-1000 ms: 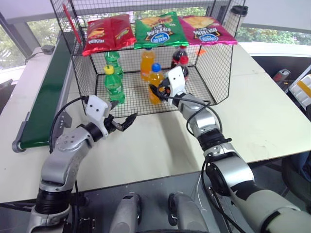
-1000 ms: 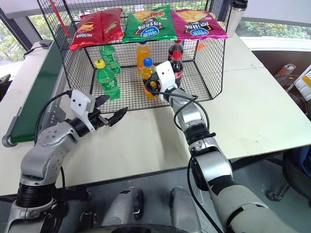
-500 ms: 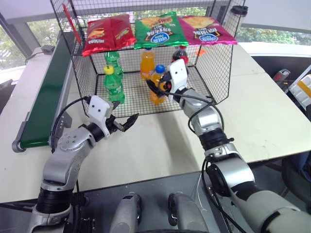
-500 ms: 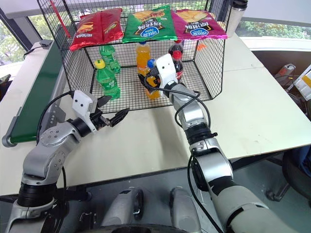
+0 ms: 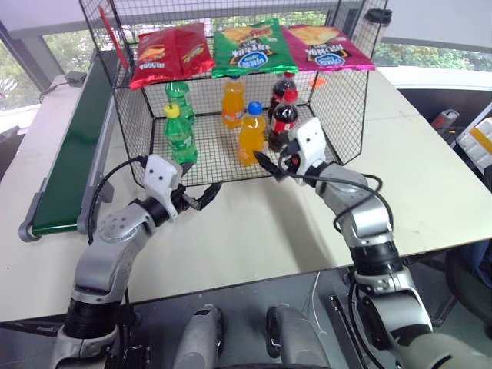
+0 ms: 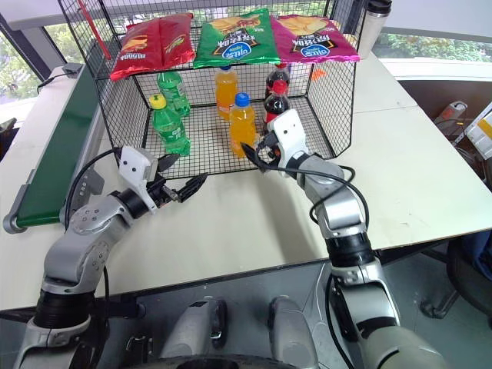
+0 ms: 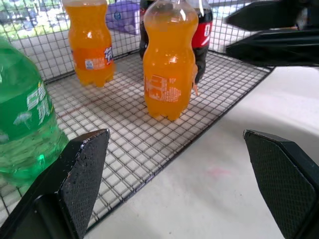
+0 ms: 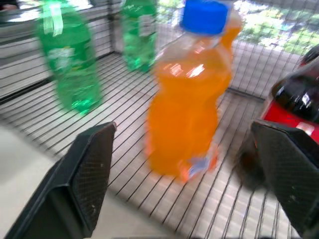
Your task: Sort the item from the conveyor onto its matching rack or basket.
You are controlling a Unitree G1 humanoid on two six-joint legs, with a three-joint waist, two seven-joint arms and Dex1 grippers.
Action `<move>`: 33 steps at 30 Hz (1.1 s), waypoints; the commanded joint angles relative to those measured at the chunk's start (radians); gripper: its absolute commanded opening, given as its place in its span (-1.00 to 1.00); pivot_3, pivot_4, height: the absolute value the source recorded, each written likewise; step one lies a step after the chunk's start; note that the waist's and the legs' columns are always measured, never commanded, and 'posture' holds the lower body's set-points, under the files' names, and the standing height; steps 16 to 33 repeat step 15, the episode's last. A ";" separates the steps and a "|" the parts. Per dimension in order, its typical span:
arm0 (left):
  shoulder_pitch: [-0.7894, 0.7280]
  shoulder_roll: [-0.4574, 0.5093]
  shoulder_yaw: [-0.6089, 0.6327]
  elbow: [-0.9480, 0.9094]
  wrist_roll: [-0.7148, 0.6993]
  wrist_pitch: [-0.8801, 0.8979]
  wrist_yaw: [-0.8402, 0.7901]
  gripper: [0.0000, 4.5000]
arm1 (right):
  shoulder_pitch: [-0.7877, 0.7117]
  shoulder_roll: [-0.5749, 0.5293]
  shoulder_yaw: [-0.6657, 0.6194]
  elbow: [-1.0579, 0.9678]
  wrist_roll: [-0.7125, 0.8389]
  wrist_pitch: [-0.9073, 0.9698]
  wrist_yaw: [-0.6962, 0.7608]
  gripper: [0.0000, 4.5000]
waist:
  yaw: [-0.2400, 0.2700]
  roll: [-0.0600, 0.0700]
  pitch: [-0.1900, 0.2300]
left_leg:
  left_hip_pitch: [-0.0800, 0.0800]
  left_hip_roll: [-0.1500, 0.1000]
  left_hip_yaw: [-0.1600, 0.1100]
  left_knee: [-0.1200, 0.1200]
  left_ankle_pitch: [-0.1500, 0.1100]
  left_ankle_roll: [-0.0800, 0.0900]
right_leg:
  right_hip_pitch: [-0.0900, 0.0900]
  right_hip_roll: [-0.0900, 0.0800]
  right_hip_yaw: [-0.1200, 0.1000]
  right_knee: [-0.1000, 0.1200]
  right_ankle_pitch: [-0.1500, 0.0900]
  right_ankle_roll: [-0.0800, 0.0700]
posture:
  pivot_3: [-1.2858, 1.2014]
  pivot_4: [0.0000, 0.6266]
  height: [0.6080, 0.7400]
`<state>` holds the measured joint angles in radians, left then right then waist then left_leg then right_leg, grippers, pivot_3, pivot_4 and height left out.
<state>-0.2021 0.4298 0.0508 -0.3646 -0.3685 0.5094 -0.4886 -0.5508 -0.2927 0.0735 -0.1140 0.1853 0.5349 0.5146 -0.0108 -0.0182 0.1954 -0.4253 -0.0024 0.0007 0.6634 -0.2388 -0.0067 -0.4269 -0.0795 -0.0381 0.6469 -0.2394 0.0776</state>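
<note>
Item: the blue-capped orange soda bottle (image 5: pixel 251 134) stood upright on the mesh floor of the basket (image 5: pixel 338 115), near its open front edge, with nothing gripping it.
Neighbours in the basket: another orange soda bottle (image 5: pixel 233 101) stood behind it, two cola bottles (image 5: pixel 283 115) just beside it on my right, and two green bottles (image 5: pixel 179 132) well apart on my left.
My right gripper (image 5: pixel 270 166): its jaws were spread wide and held nothing; it hung with its fingertips just inside the basket's open edge, pointing toward the blue-capped bottle but apart from it. From my right wrist, the bottle (image 8: pixel 192 94) sat between my two black fingers (image 8: pixel 79 174) with a clear gap on both sides.
My left gripper (image 5: pixel 201 197): its jaws were also spread and empty, hovering over the white table (image 5: pixel 430 184) in front of the basket's left corner. From my left wrist I saw the blue-capped bottle's body (image 7: pixel 169 59) standing on the mesh ahead.
Conveyor: the dark green belt (image 5: pixel 73 154) ran along the table's left side, beside the basket, with no item on the part I could see.
Top tier: three chip bags (image 5: pixel 250 46), red, green and magenta, lay flat on the mesh above the bottles.
</note>
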 commanded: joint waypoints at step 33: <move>0.078 0.011 0.020 -0.076 0.013 -0.013 0.007 1.00 | 0.203 -0.060 -0.076 -0.355 0.259 0.289 0.020 0.96 | 0.002 0.000 0.000 | 0.000 0.000 0.000 0.000 0.000 0.000 | 0.000 -0.001 0.001 -0.001 -0.002 -0.003 | 0.03 -0.52 0.98</move>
